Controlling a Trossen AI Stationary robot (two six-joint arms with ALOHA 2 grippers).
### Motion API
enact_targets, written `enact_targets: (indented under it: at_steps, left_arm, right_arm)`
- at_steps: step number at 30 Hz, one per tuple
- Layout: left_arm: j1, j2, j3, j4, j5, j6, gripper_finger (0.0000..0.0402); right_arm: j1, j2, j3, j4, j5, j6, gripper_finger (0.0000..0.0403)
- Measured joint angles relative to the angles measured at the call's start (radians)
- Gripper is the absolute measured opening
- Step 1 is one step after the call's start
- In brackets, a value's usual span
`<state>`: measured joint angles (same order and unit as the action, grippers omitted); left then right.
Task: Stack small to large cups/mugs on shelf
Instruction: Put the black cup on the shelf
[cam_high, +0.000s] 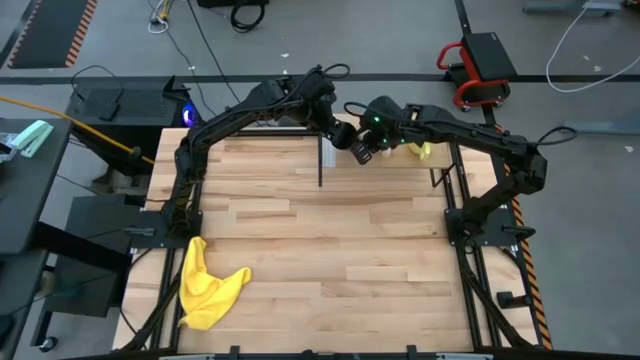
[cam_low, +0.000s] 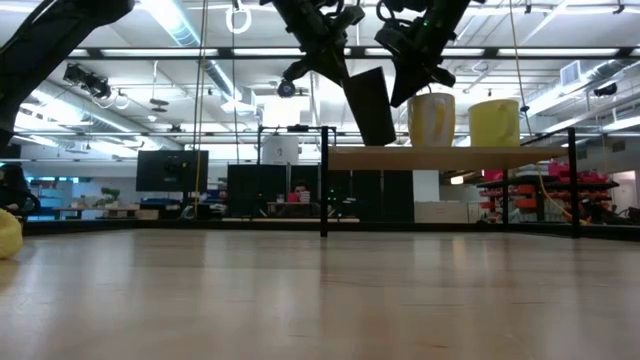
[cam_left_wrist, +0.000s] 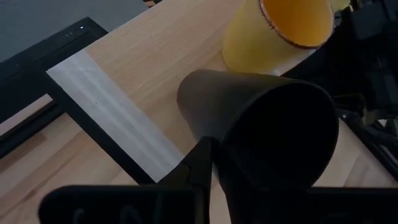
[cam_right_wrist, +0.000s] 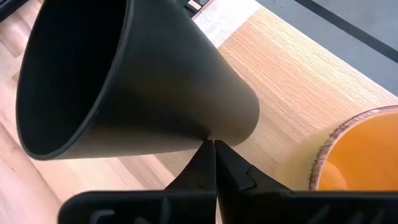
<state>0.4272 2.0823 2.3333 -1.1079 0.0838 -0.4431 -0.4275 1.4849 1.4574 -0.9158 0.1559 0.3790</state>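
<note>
Grey floor (cam_high: 300, 40) with cables, ceiling strip lights (cam_low: 180, 25), a dark monitor (cam_low: 172, 170) behind.

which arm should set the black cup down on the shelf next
Left, most likely. The left gripper is pinching the rim of the black cup, tilted over the shelf. The right gripper is shut and holds nothing beside it.

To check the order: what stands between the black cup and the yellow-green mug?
The orange mug stands on the shelf between the black cup and the yellow-green mug; the low view shows it.
</note>
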Motion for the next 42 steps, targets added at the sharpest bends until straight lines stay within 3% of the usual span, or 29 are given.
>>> enact_targets:
  at_steps: [42]
  left_arm:
    - [0.009,0.008,0.0,0.018,0.003,0.007,0.0052]
  right_arm:
    - [-0.029,0.008,0.0,-0.027,-0.084,0.022,0.0]
